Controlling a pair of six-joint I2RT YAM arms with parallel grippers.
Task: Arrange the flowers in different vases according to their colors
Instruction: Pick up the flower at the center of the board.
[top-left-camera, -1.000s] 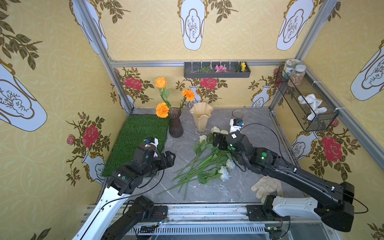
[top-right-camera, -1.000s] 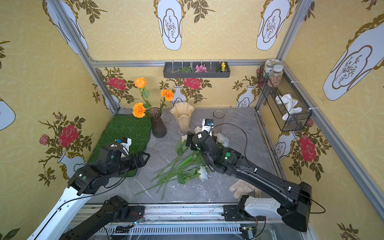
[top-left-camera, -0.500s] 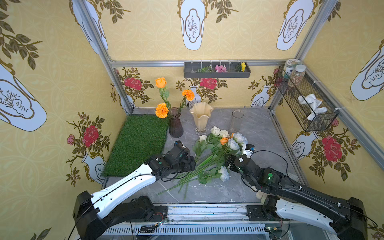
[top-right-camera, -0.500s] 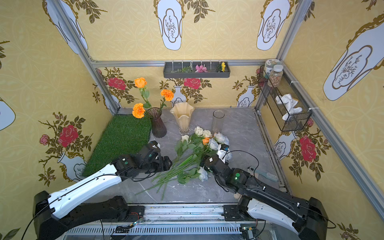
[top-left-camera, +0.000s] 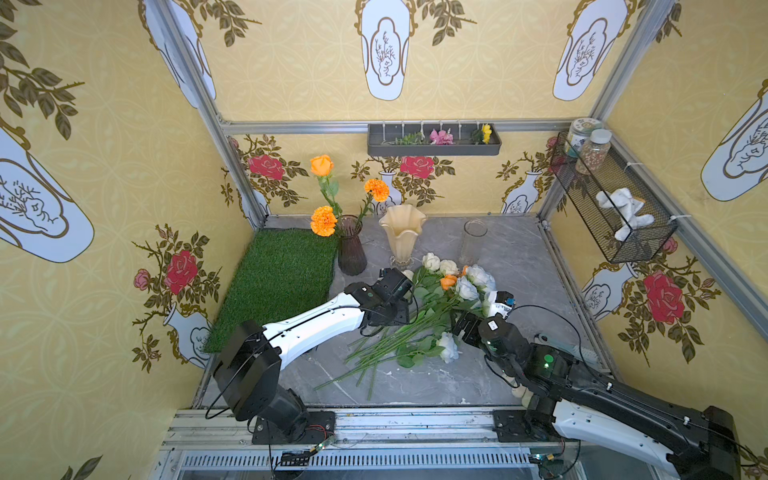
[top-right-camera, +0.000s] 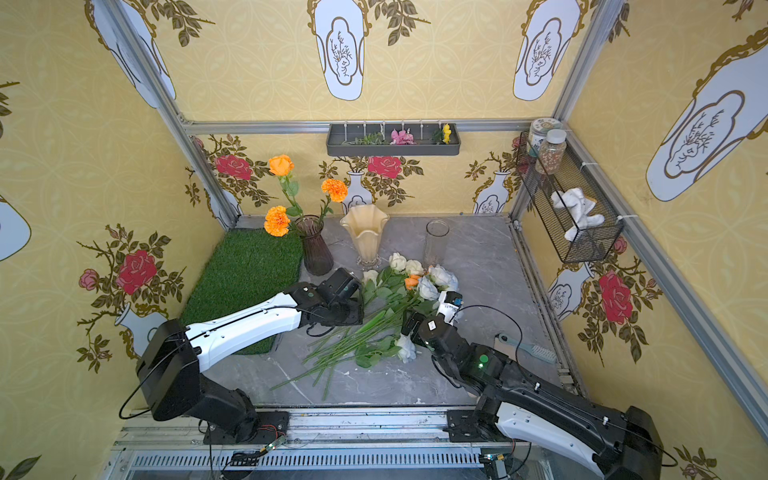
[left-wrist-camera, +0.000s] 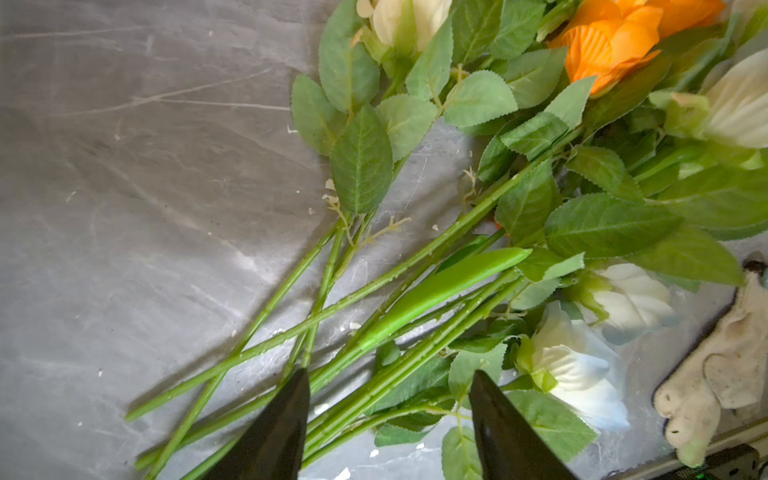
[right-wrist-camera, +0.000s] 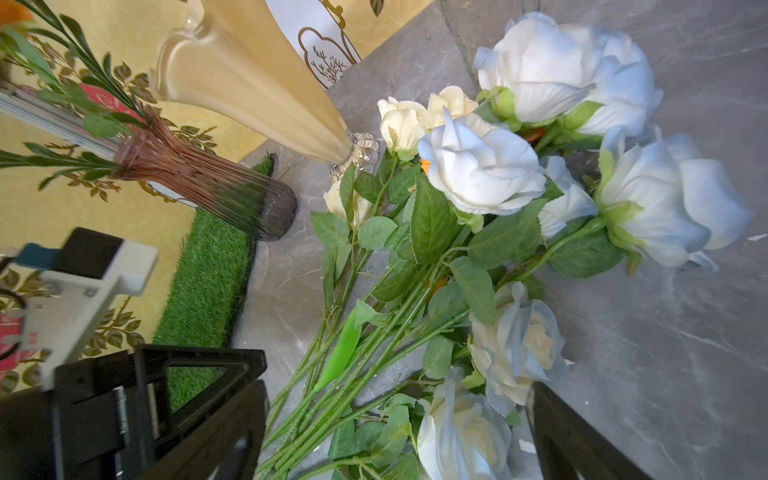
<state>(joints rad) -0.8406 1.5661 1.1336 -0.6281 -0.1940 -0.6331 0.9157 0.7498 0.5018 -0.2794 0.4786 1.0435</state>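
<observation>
a: what changed?
b: my left end effector (left-wrist-camera: 390, 376) just swung over the flowers (top-left-camera: 432, 299) heaped on the tabletop (top-left-camera: 519, 266), jaws apart but narrowing round stems. right end effector (right-wrist-camera: 395, 390) backed off, wide open. next pick's coming.

- Yellow patterned wallpaper (top-left-camera: 291, 62) covers three walls in both top views, printed with red roses (top-left-camera: 417, 166) and tall white vases (top-left-camera: 384, 50).
- Silver aluminium posts (top-left-camera: 199, 95) run up the back corners, at the upper left and upper right of the frame.
- A grey marbled tabletop (top-left-camera: 511, 266) fills the centre; a green grass mat (top-left-camera: 278, 282) lies on its left side.
- A dark tray (top-left-camera: 432, 149) hangs on the back wall, upper middle.
- A black wire basket (top-left-camera: 590, 208) hangs at the right, holding two jars (top-left-camera: 592, 153) and a white cloth (top-left-camera: 623, 212).
- The light is bright and even, with soft shadows.
</observation>
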